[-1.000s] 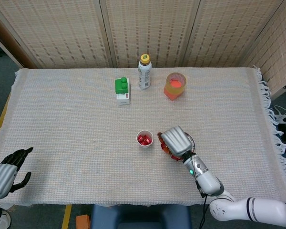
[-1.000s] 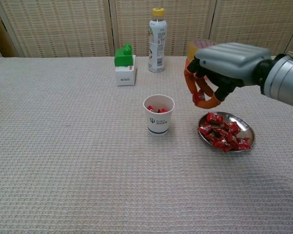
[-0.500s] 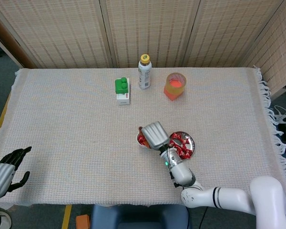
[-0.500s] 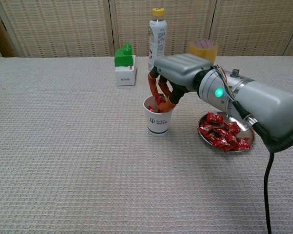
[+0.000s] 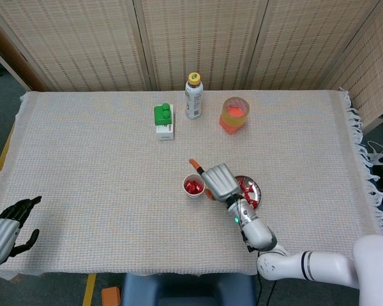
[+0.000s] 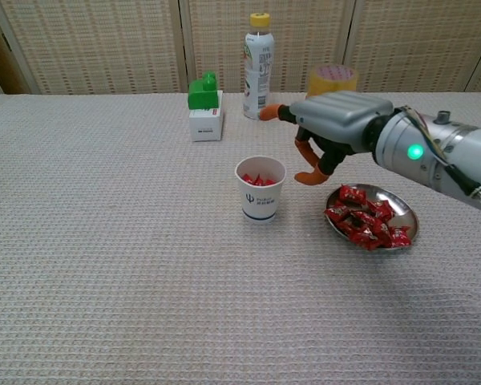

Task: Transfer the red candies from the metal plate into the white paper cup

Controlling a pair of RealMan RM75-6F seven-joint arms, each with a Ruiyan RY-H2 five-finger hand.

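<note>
The white paper cup stands mid-table with red candies inside. Just to its right is the metal plate, holding a pile of red candies. My right hand hovers between cup and plate, above the cup's right rim. Its fingers are spread and it holds nothing. One orange fingertip points left over the cup. My left hand rests at the table's front left corner, far from both, with its fingers apart and nothing in it.
Along the back stand a green-and-white box, a yellow-capped bottle and a roll of yellow tape on an orange block. A woven cloth covers the table, fringed at the right edge.
My right hand carried a candy from above the plate to the cup and let it go. It has since drawn back right, with its fingers spread. The left hand has barely moved.
</note>
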